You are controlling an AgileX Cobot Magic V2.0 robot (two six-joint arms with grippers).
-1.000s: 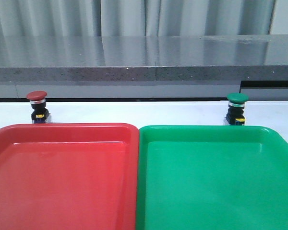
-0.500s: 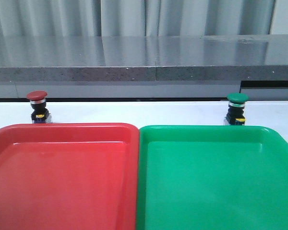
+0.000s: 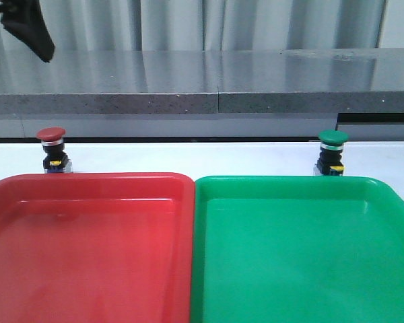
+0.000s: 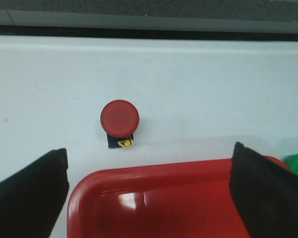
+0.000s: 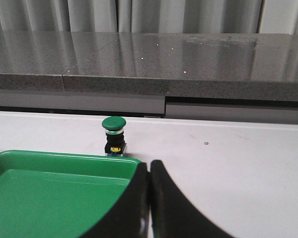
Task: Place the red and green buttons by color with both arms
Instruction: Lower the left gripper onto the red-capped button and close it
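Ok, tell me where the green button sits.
Front view: the green button stands upright on the white table, right side, just behind the green tray's far rim.

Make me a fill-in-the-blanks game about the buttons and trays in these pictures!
1. The red button stands on the white table just behind the ____ tray.
2. The left tool has its fingers wide ____.
3. The right tool has its fingers pressed ____.
4. The green tray holds ____ buttons.

Missing words: red; open; shut; no
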